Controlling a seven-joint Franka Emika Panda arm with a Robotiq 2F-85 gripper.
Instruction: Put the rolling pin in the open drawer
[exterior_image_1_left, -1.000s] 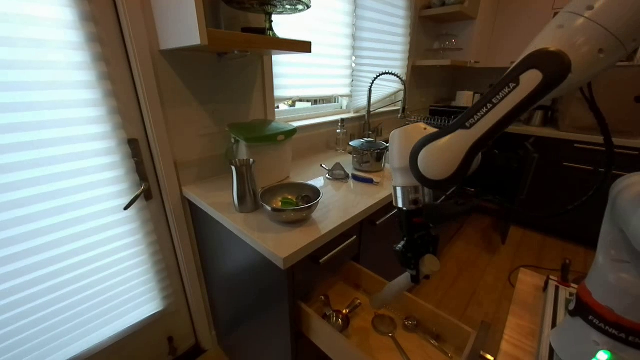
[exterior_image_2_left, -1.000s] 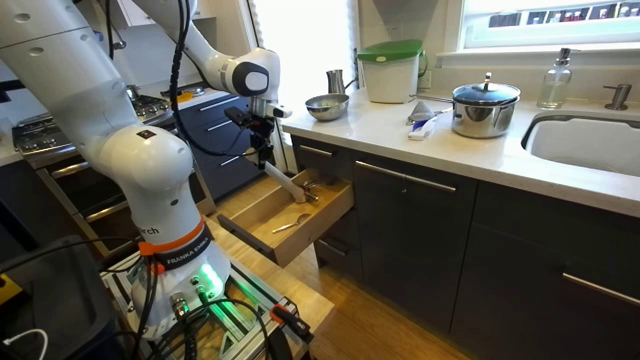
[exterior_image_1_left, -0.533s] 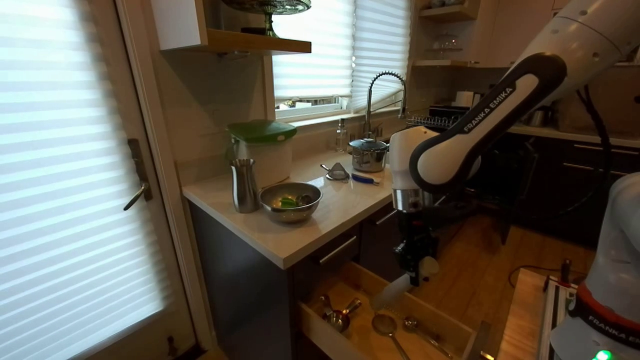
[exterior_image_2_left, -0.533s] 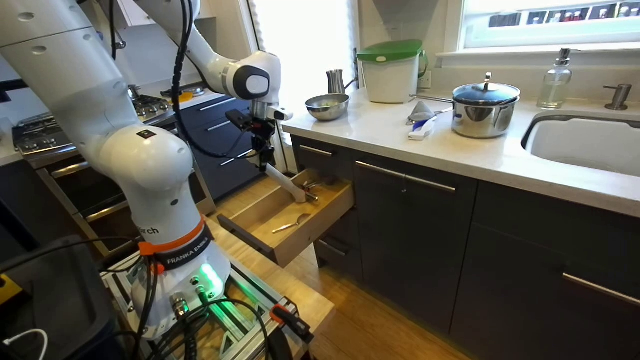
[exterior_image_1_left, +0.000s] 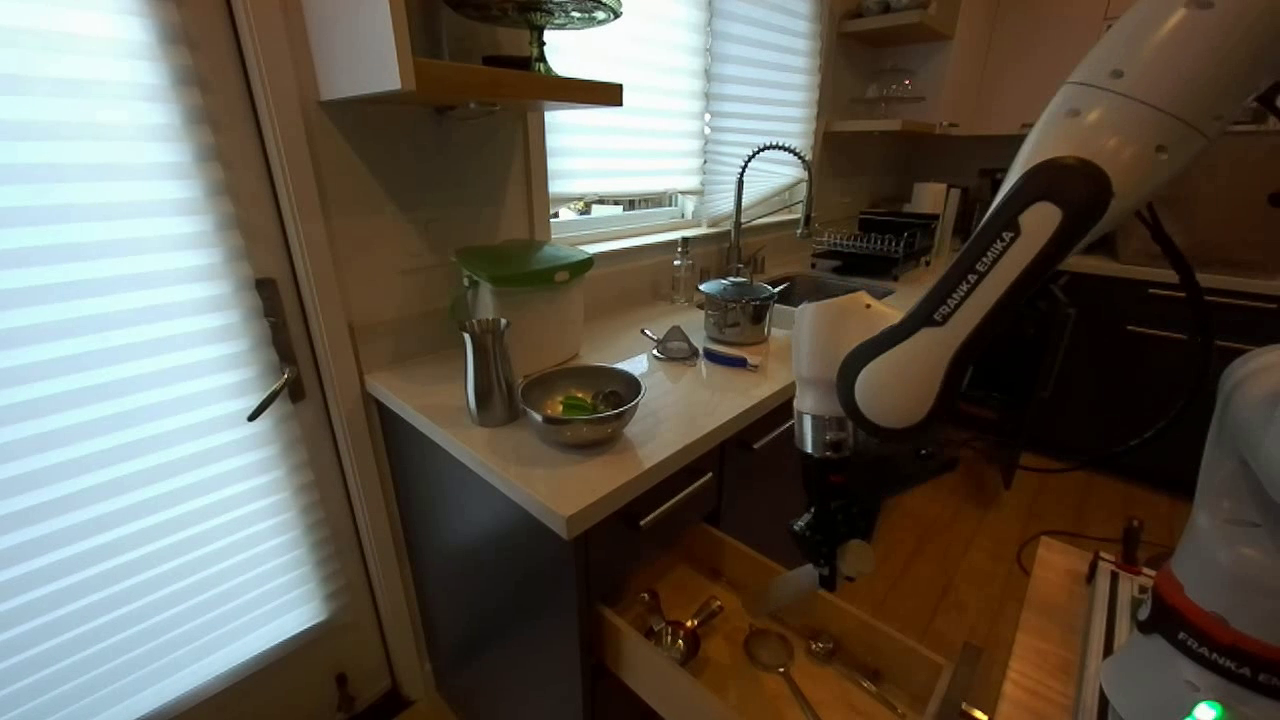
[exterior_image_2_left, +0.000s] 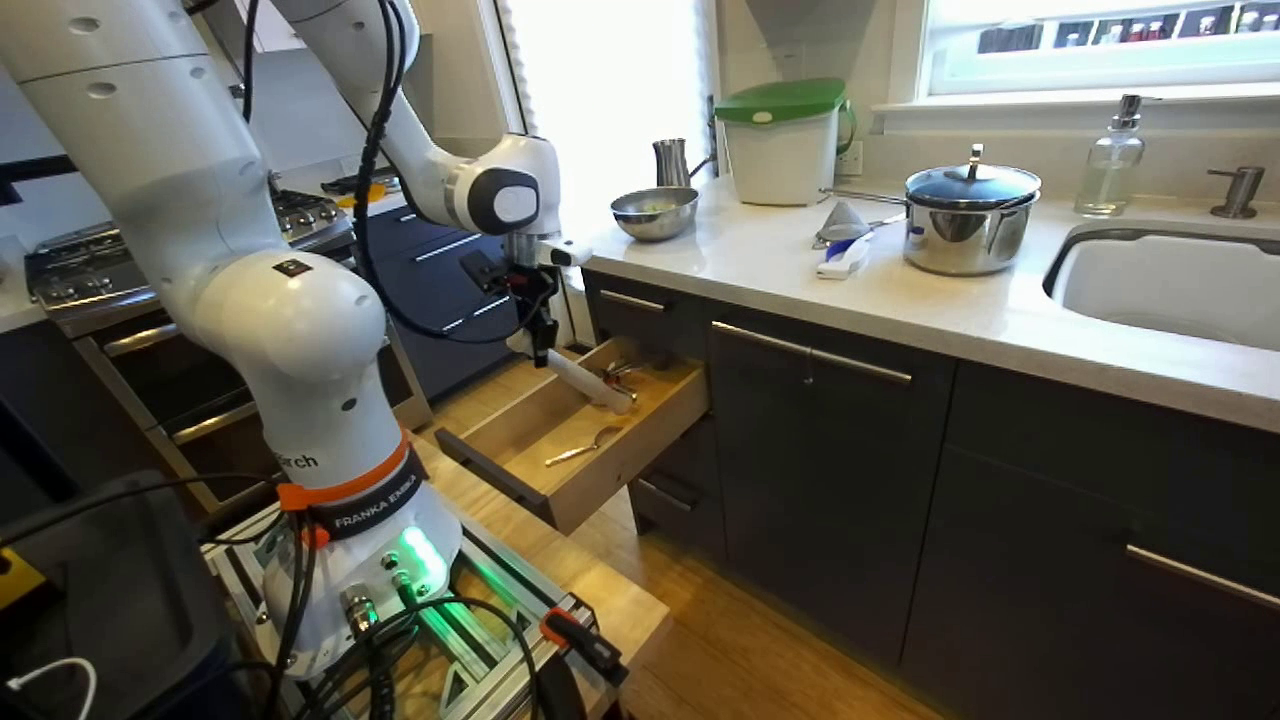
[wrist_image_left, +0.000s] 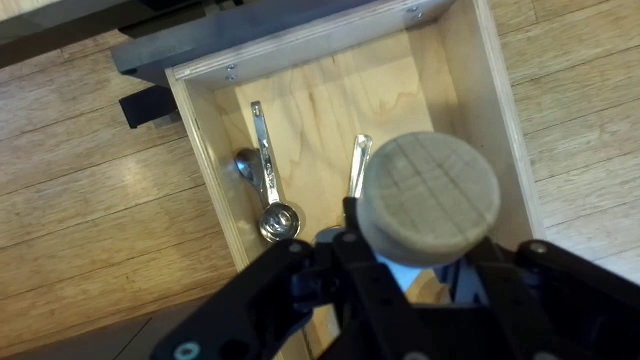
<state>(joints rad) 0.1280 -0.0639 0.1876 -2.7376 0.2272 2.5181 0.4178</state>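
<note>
The rolling pin is pale and held tilted; it shows in both exterior views (exterior_image_1_left: 793, 590) (exterior_image_2_left: 588, 384). Its round end (wrist_image_left: 429, 197) fills the middle of the wrist view. My gripper (exterior_image_2_left: 541, 352) is shut on the pin near its upper end, and it also shows in an exterior view (exterior_image_1_left: 832, 572). The open drawer has pale wood walls, seen in both exterior views (exterior_image_1_left: 655, 665) (exterior_image_2_left: 630, 455) and in the wrist view (wrist_image_left: 511, 117). The pin's lower end reaches down into the drawer near metal utensils. I cannot tell whether it touches them or the drawer bottom.
Inside the drawer lie a measuring spoon (wrist_image_left: 279, 221), a small strainer (exterior_image_1_left: 768, 650) and metal cups (exterior_image_1_left: 678, 640). The counter above (exterior_image_2_left: 760, 260) holds a steel bowl (exterior_image_2_left: 655, 215), a lidded pot (exterior_image_2_left: 970, 225) and a green-lidded bin (exterior_image_2_left: 780, 150).
My arm has moved down with the rolling pin in the gripper. The pin sits lower, its lower end shifted further over the drawer. The drawer and the utensils have not moved.
</note>
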